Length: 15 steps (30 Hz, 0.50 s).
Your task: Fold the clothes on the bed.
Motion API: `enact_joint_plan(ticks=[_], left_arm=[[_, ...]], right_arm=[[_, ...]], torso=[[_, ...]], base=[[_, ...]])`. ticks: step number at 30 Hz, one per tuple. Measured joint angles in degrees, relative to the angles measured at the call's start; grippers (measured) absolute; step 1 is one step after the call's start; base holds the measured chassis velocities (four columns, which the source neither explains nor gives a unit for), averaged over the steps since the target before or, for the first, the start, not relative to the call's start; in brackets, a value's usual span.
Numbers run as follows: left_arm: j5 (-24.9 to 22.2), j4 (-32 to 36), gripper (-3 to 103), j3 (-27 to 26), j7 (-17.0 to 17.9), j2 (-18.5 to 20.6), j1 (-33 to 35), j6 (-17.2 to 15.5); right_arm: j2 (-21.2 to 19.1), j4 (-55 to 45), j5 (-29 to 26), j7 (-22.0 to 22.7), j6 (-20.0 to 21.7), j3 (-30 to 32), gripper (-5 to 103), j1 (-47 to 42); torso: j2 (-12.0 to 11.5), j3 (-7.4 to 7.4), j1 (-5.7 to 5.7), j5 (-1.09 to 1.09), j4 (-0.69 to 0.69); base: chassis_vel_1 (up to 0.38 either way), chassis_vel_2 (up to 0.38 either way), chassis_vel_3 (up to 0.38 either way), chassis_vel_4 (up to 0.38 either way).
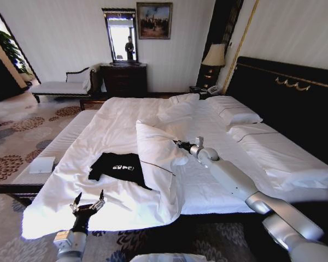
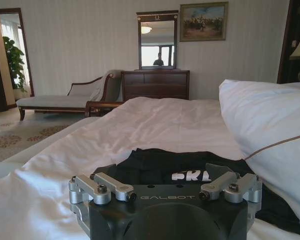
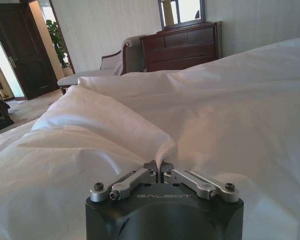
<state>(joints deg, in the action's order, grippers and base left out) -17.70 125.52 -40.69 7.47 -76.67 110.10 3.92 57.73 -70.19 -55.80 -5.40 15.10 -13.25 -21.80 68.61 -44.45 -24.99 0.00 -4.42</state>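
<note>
Right gripper pinching the duvet beside the T-shirt

The black T-shirt [image 1: 119, 166] lies lower left of centre on the bed [image 1: 120, 117]. The right gripper [image 1: 179, 144] is clenched on the white duvet; the left gripper [image 1: 88, 204], fingers spread, hovers at the bottom edge.

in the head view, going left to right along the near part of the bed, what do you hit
left end effector open at the bed's near edge → black t-shirt → folded-over white duvet → right end effector, shut on the duvet
</note>
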Motion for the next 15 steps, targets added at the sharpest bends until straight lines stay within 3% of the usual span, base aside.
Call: enact_joint_plan(ticks=[15], left_arm=[[0.50, 1.37, 100, -0.01, 0.46, 0.26, 0.19, -0.26]], right_arm=[[-1.55, -4.63, 1.65, 1.73, -1.50, 3.11, 1, -3.54]], torso=[[0.00, 0.00, 0.00, 0.01, 0.01]], base=[[0.000, 0.000, 0.000, 0.000]])
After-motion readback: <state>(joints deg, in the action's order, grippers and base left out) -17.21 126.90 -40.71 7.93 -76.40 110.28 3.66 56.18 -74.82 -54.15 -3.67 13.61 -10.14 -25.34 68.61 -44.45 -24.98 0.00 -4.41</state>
